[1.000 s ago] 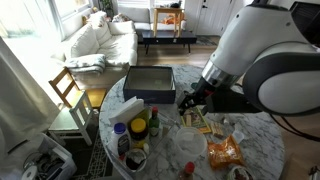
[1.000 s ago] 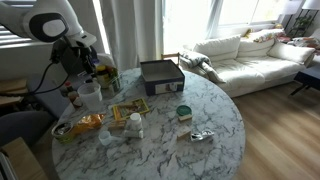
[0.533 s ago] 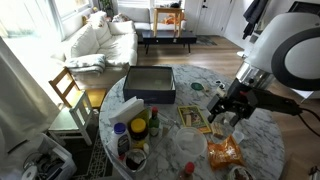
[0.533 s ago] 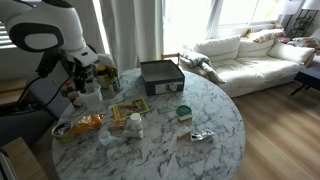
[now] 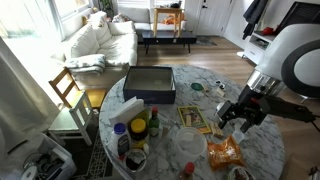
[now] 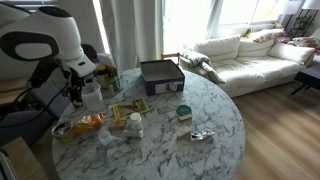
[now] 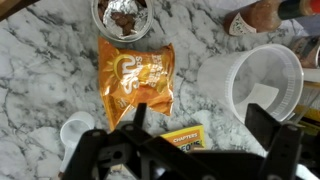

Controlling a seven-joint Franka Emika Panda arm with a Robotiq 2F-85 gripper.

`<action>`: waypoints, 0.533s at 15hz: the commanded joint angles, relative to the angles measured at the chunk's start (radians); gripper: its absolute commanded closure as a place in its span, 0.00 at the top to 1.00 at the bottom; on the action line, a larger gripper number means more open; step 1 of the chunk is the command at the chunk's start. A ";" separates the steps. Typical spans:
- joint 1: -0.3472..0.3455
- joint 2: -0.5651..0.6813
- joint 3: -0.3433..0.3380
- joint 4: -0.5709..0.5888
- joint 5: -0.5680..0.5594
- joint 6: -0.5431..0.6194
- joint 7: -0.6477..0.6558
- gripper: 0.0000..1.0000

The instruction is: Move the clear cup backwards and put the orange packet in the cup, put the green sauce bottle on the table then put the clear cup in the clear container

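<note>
1. the gripper (image 5: pixel 240 117) hangs over the right side of the table (image 5: pixel 190 98). its fingers (image 7: pixel 263 122) are spread wide and hold nothing.
2. in the wrist view the orange packet (image 7: pixel 135 80) lies flat on the marble, a little left of the gripper's centre line. a small foil-lined dish (image 7: pixel 125 12) sits just past its far end. a yellow picture card (image 7: pixel 187 138) lies by its near right corner.
3. the clear cup (image 7: pixel 252 82) stands mouth up just right of the packet, with a strip of bare marble between them. the packet is not yet in it.
4. the open fingers frame both things and the packet is nearer the centre, so i judge the step in hand to be the reach for the packet.
5. to do it well, slide left until the packet sits midway between the fingers. then turn the wrist so they close across its narrow width.
6. come down until the pads nearly meet the marble. the film is thin and crinkly and will likely slip from a shallow pinch.
7. keep the right finger off the cup's rim, because so light a cup would probably skid or tip.
8. the clear container (image 5: pixel 120 112) stands at the near left of the table, well apart. what looks like the green sauce bottle (image 5: pixel 153 123) is inside it.
</note>
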 commanded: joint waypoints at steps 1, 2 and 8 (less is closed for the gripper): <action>-0.021 0.042 -0.054 -0.034 0.064 -0.012 -0.105 1.00; -0.031 0.054 -0.071 -0.051 0.073 -0.008 -0.139 1.00; -0.050 0.174 -0.167 -0.079 0.219 0.026 -0.411 1.00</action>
